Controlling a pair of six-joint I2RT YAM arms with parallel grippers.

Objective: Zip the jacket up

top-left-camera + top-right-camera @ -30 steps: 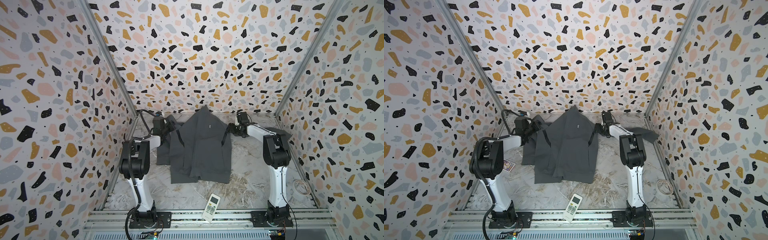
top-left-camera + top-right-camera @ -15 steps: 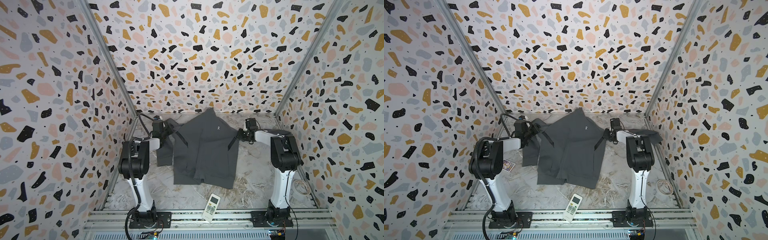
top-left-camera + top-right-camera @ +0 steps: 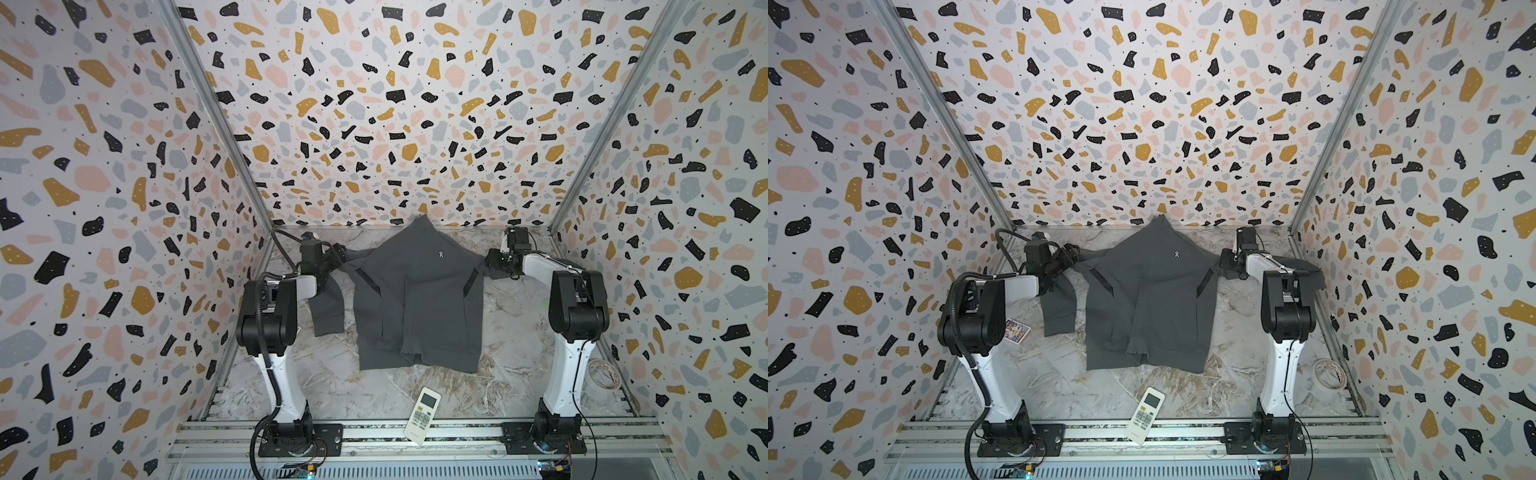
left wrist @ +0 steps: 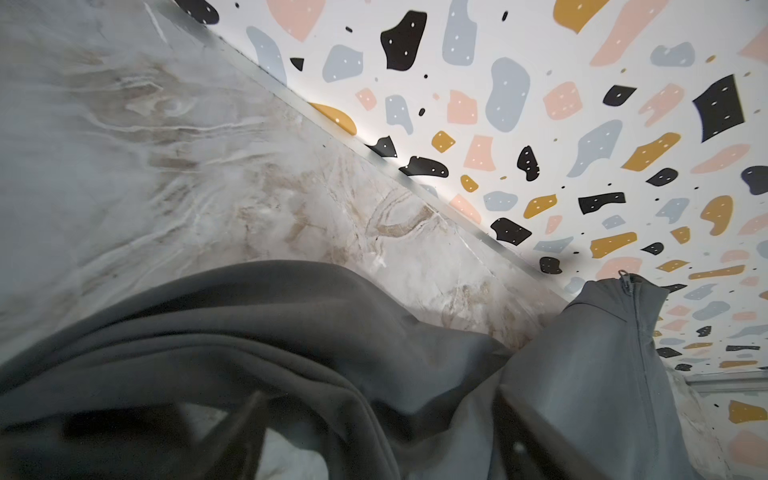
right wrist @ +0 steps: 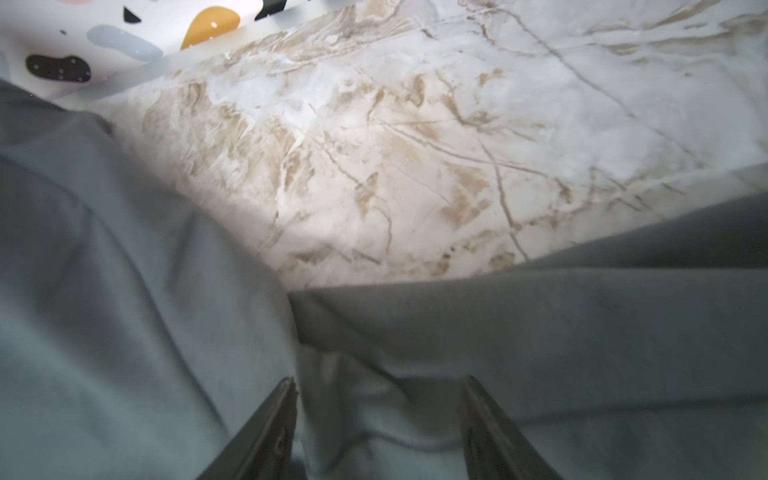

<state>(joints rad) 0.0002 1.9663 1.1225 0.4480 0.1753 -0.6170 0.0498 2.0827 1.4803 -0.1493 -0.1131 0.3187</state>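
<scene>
Flanking the jacket (image 3: 1150,299), a card (image 3: 1016,330) shows in a top view.

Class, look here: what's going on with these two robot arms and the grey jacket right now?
The jacket lies spread front-up on the marble table. The left gripper is at one shoulder and the right gripper at the other; the right's jaws stand open over the fabric, gripping nothing. The front zip looks closed up to the collar.

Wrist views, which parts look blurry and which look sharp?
Left wrist view: folds of the jacket nearest the lens are smeared, while its collar zip and the wall are crisp. Right wrist view: the right end effector and nearby jacket are soft, the marble tabletop sharper.
</scene>
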